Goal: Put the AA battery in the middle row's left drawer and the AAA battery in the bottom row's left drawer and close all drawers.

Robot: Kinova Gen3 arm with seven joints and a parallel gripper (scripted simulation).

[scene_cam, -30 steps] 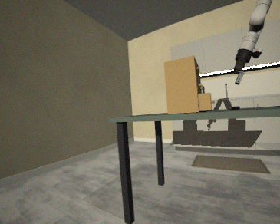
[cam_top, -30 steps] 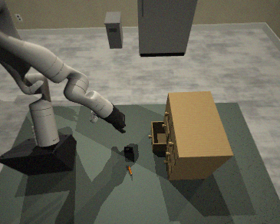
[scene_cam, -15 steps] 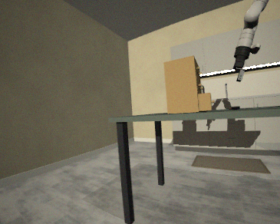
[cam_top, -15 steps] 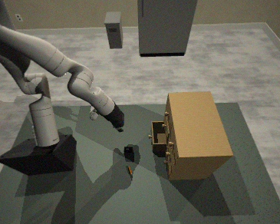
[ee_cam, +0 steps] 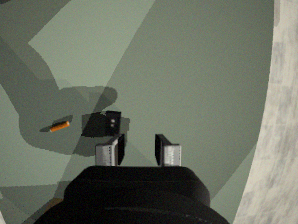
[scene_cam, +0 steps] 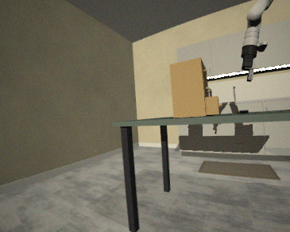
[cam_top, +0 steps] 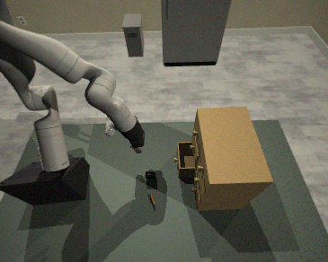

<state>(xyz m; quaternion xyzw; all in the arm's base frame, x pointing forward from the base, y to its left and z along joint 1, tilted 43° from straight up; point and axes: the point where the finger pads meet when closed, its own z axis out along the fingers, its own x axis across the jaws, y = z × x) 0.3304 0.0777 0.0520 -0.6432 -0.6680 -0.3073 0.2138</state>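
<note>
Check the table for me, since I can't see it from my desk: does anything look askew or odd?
One drawer stands out from the chest, low in its front, while the others look shut. That breaks the otherwise even front. The chest itself stands upright, and I see no spill or damage.
</note>
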